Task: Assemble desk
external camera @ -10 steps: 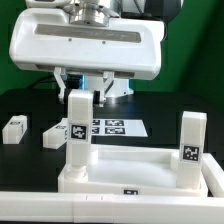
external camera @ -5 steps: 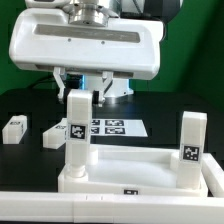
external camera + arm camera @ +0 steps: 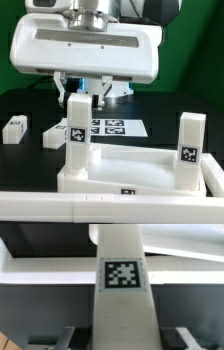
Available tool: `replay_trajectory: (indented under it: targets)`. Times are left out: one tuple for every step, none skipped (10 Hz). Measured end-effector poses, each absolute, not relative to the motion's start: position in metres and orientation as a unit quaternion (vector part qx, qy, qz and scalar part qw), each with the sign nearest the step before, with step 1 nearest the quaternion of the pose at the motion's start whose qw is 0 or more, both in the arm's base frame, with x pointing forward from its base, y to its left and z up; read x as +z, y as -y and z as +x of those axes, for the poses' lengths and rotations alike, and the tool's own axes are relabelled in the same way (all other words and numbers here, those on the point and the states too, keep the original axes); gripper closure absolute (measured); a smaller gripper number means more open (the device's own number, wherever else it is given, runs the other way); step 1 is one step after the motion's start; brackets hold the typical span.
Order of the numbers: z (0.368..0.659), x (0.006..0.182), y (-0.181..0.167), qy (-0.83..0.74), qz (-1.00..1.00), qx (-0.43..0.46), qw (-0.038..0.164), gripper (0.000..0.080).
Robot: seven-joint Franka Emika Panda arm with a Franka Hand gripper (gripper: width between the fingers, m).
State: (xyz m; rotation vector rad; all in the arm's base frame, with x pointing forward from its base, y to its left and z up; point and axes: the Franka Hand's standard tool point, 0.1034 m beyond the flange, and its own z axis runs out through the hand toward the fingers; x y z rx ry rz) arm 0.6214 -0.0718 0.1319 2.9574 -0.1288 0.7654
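As I read the exterior view from its near edge, the desk's tabletop panel (image 3: 120, 165) lies flat just behind the white rail, with its rim upward. Two legs stand upright in its corners. The left standing leg (image 3: 77, 135) is on the exterior view's left and the right standing leg (image 3: 190, 145) on its right, and each shows a square marker. Over the left standing leg hangs the gripper (image 3: 82, 92). Its fingers (image 3: 78, 339) sit on both sides of the leg's upper part, very close to its faces, but I cannot tell whether they press it. Behind, on the black table (image 3: 25, 160), the outer loose leg (image 3: 14, 128) and the inner loose leg (image 3: 55, 133) lie on their sides. The marker board (image 3: 112, 127) lies flat beside them.
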Motion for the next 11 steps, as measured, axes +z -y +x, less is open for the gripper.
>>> replay_trajectory:
  targets:
    - [0.6209,0.1307,0.0714,0.042,0.967,0.249,0.042,0.0509]
    - [0.6197,0.1279,0.07,0.041,0.967,0.247,0.042,0.0509]
    - [0.6195,0.1273,0.0697,0.04,0.967,0.25,0.043,0.0509]
    - [0.6192,0.1269,0.0696,0.039,0.965,0.256,0.045,0.0509]
    - [0.6188,0.1267,0.0698,0.039,0.962,0.266,0.048,0.0509]
    - [0.6187,0.1264,0.0699,0.037,0.958,0.279,0.052,0.0509]
    - [0.6172,0.1242,0.0697,0.036,0.956,0.287,0.056,0.0509]
    - [0.6158,0.1216,0.0692,0.035,0.954,0.293,0.058,0.0509]
    - [0.6159,0.1214,0.0693,0.034,0.951,0.301,0.061,0.0509]
    - [0.6158,0.1214,0.0697,0.034,0.949,0.306,0.063,0.0509]
    - [0.6159,0.1215,0.0697,0.034,0.949,0.306,0.063,0.0509]
